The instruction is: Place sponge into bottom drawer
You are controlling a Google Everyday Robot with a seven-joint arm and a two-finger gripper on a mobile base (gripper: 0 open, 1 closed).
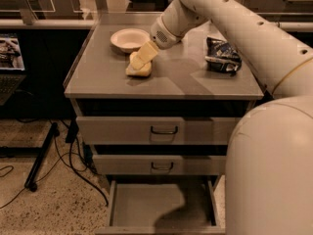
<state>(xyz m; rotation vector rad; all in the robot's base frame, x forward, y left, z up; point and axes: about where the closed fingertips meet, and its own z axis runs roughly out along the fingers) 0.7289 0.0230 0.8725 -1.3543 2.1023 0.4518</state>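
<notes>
The pale yellow sponge (pixel 138 70) lies on the grey cabinet top (pixel 186 80), just in front of the white bowl (pixel 129 38). My gripper (pixel 143 58) reaches in from the upper right and its yellowish fingers sit right over the sponge's top, touching or nearly touching it. The bottom drawer (pixel 161 207) is pulled open below, its plain grey floor bare, with the arm's shadow on it.
A dark snack bag (pixel 223 56) lies on the right of the cabinet top. Two upper drawers (pixel 164 130) with dark loop handles are shut. A black stand and cables (pixel 44 155) are on the floor at left. My arm fills the right side.
</notes>
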